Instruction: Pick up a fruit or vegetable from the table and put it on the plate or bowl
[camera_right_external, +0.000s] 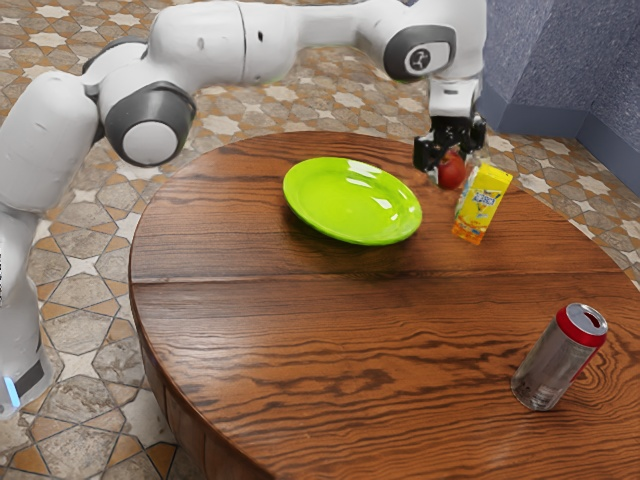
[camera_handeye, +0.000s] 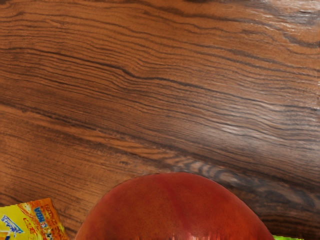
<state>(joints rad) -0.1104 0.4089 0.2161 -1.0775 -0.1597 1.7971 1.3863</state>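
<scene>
A round wooden table (camera_right_external: 300, 330) carries four things. Read as a clock face in the exterior view, with the table's middle as the centre, a green plate (camera_right_external: 352, 200) lies at about 12 o'clock, shallow and empty. A red apple (camera_right_external: 453, 171) is at about 1 o'clock, near the far rim of the table. From the plate, the apple is out at 2 o'clock, just beside the plate's rim but apart from it.

A yellow juice box (camera_right_external: 481, 203) stands upright, slightly tilted, just beside the apple at the apple's 4 o'clock. Whether the two touch I cannot tell. A drink can (camera_right_external: 560, 357) with a red top stands tilted at about 4 o'clock on the table, well apart from everything else.

The white arm (camera_right_external: 250, 40) comes in from the exterior view's upper left and bends down over the far edge of the table. Its black gripper (camera_right_external: 447, 160) points downward and sits right at the apple, with the top of the fruit tucked up against it. Whether it has closed on the apple or is merely around it I cannot tell, nor whether the apple is on the wood or just off it.

In the wrist view the apple (camera_handeye: 175, 210) bulges large and red right under the hand, with table grain (camera_handeye: 150, 75) beyond it and a corner of the juice box (camera_handeye: 30, 222) beside the fruit
</scene>
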